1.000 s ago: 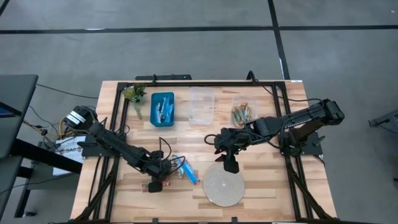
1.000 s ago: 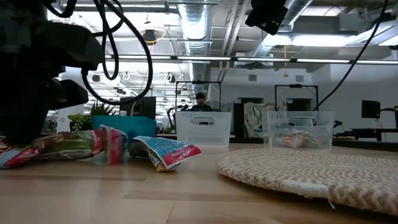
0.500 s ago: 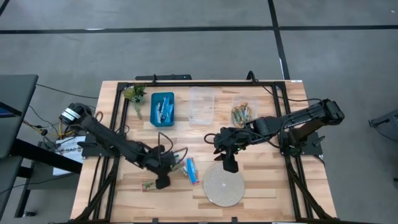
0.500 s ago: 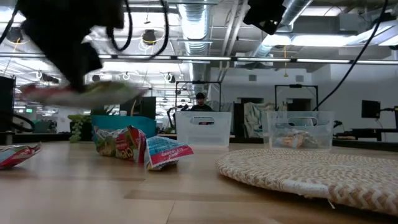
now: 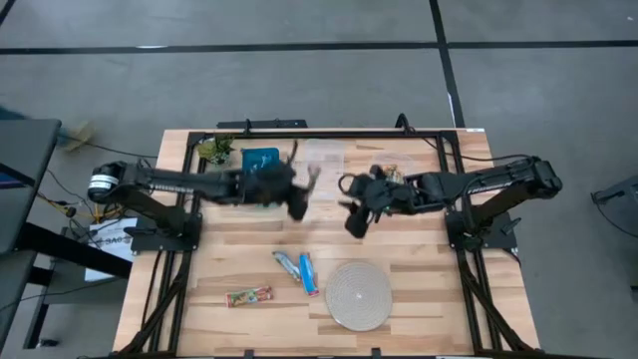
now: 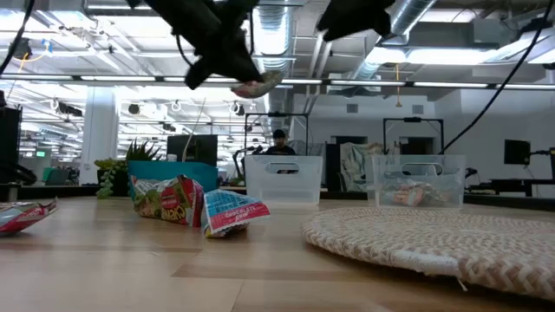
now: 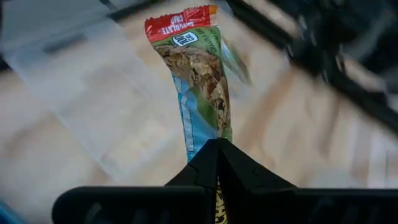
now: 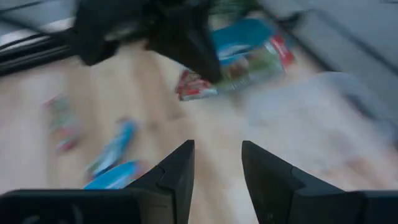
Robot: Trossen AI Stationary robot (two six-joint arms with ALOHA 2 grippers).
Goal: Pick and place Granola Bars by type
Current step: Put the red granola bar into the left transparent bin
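Note:
My left gripper (image 7: 217, 146) is shut on a red-green-brown granola bar (image 7: 199, 74), high over the table's middle (image 5: 299, 202), beside the clear middle bin (image 5: 324, 165). In the low view the bar (image 6: 257, 85) shows above the bins. My right gripper (image 8: 217, 152) is open and touches nothing, raised just right of the left one (image 5: 354, 219). Two blue bars (image 5: 301, 270) and one red-green bar (image 5: 247, 296) lie flat on the near part of the table. The blue bin (image 5: 261, 170) holds blue bars, and the right clear bin (image 5: 391, 179) holds tan-gold ones. My left gripper pinches the granola bar between its two fingers by the end (image 7: 210, 132) opposite its red end. The bar runs straight out from the fingertips, along the fingers, and its red end (image 7: 177, 23) is free. The bar is lifted clear of the table.
A round white woven disc (image 5: 359, 295) lies near the table's near edge, right of the loose bars. A small green plant (image 5: 215, 152) stands at the far left corner. A black frame (image 5: 329, 131) edges the table. A person shows far off in the room (image 6: 278, 139).
My left gripper has lifted a red-green-brown bar off the near left part of the table and swung it up, toward the far edge and to the right, up to the clear middle bin. My right gripper has moved from the woven disc toward the far edge.

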